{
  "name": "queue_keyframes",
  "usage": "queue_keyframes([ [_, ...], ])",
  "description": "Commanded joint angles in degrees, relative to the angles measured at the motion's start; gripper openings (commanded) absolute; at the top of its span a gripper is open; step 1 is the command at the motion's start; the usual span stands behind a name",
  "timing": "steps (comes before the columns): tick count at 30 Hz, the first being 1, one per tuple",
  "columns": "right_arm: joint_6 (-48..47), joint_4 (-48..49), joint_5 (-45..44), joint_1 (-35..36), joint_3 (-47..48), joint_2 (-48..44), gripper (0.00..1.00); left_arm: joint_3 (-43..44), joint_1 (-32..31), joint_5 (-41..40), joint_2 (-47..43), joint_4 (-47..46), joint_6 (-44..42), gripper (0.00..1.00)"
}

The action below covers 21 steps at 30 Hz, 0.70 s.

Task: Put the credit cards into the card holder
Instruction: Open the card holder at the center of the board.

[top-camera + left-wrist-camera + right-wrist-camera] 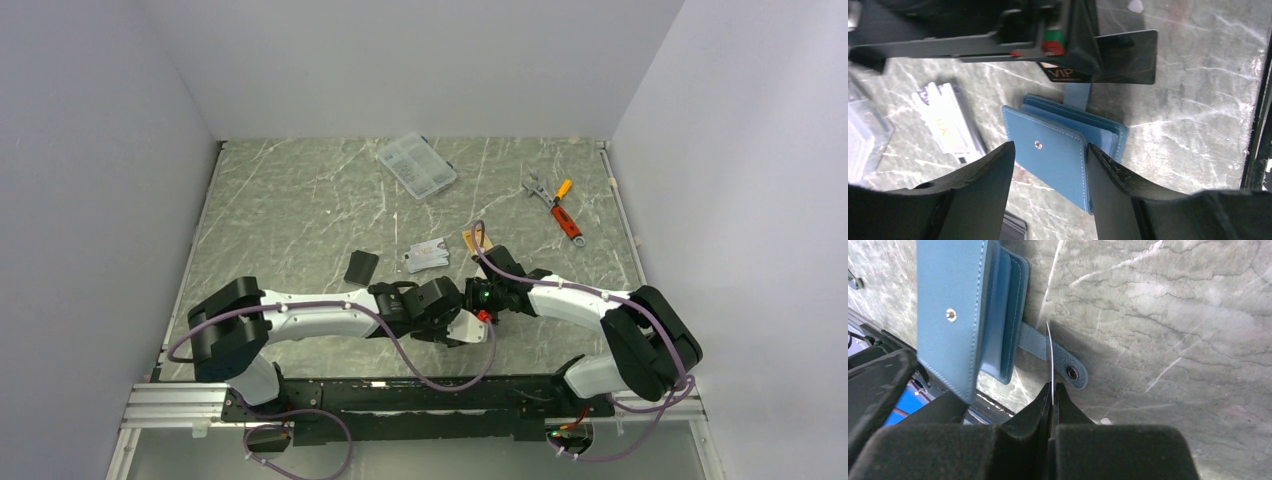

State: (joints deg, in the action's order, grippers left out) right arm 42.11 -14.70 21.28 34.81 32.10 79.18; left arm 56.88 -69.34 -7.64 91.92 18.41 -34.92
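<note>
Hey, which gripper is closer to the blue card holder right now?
Left. The left gripper straddles the card holder, a finger at each side. The right gripper hangs by its snap tab, pinching a credit card edge-on.

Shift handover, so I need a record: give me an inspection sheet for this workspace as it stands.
Surface: green marbled tabletop, intact.
Job's things: blue card holder lying partly open, snap tab out; silver-grey cards and an orange-gold card loose beyond it; one held card near the snap tab.
Clutter: clear compartment box, wrench, orange-handled tool, black case.
Hands: left hand straddles the card holder, grip unclear; right hand shut on the held card.
Cables: purple cables run along both arms.
Surroundings: plain white walls on three sides.
</note>
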Motion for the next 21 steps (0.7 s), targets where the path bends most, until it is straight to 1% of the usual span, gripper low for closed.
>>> queue_keyframes([
  [1, -1.5, -4.1, -11.1, -0.6, -2.1, 1.4, 0.0, 2.2, 0.1, -4.5, -3.8, 0.6, 2.5, 0.59],
  [6, -1.2, -3.9, -11.9, -0.5, -2.6, 1.1, 0.0, 0.7, 1.7, -7.1, -5.3, 1.2, 4.0, 0.56],
  [8, -1.0, -3.6, -12.0, -0.5, -2.9, 1.0, 0.0, 0.1, 2.7, -7.6, -6.1, 1.8, 4.5, 0.52],
  [15, -1.0, -3.4, -12.3, -0.6, -2.8, 1.1, 0.0, -3.6, 4.4, -10.4, -7.9, 2.3, 5.4, 0.43],
  [21, -1.0, -3.5, -12.5, -0.5, -2.9, 0.6, 0.0, -5.2, 5.6, -10.1, -9.0, 4.5, 5.9, 0.4],
])
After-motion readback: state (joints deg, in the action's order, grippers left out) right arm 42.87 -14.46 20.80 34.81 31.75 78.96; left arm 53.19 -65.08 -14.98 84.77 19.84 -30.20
